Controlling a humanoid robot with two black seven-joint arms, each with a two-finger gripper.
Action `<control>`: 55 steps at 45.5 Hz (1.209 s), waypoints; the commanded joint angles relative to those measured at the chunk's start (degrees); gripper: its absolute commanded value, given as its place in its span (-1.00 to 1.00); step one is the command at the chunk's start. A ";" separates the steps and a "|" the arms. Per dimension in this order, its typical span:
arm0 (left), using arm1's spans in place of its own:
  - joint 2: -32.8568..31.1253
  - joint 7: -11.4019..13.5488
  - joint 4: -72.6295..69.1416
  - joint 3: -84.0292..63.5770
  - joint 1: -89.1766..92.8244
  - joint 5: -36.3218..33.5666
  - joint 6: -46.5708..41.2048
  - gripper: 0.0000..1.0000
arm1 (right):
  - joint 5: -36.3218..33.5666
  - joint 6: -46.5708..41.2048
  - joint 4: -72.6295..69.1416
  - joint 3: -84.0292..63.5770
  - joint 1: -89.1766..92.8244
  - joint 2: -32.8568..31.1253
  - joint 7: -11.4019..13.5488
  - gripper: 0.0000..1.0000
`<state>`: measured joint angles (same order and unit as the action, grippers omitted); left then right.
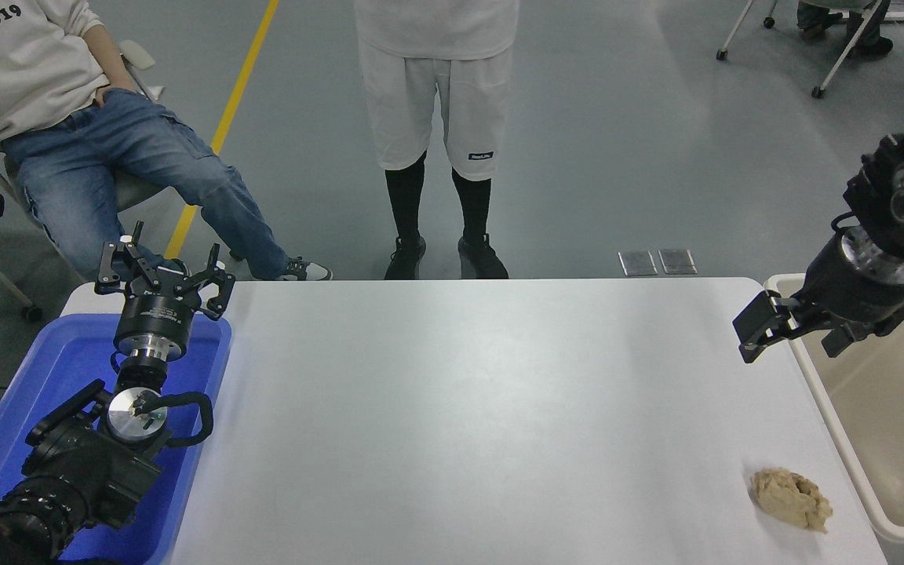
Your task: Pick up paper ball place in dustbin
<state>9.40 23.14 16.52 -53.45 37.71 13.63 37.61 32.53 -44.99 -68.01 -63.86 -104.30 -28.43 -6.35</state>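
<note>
The paper ball (791,498) is a tan crumpled wad lying on the white table (468,408) near its front right corner. The beige dustbin (891,439) stands just right of it at the table's right edge. My right gripper (793,337) hangs open and empty above the dustbin's left rim, well behind the paper ball and apart from it. My left gripper (162,278) is open and parked at the lower left over the blue tray.
A shallow blue tray (44,392) lies at the table's left end under my left arm. One person sits at the far left (67,118) and another stands at the far edge (436,118). Chair legs stand at the top right.
</note>
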 commanded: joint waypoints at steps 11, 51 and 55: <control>0.00 -0.02 0.01 0.01 -0.01 0.00 0.01 0.98 | 8.78 3.23 0.42 7.96 15.26 -0.14 0.46 1.00; 0.00 -0.02 0.01 0.01 -0.01 0.00 0.09 0.98 | 7.63 15.19 5.26 9.01 24.93 0.21 1.26 1.00; 0.00 -0.02 0.01 0.01 -0.01 0.00 0.01 0.98 | 7.72 16.33 5.43 9.01 25.72 0.21 1.26 1.00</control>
<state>9.40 23.14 16.52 -53.47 37.71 13.62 37.62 40.34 -31.10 -63.33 -55.14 -80.55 -28.32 -5.06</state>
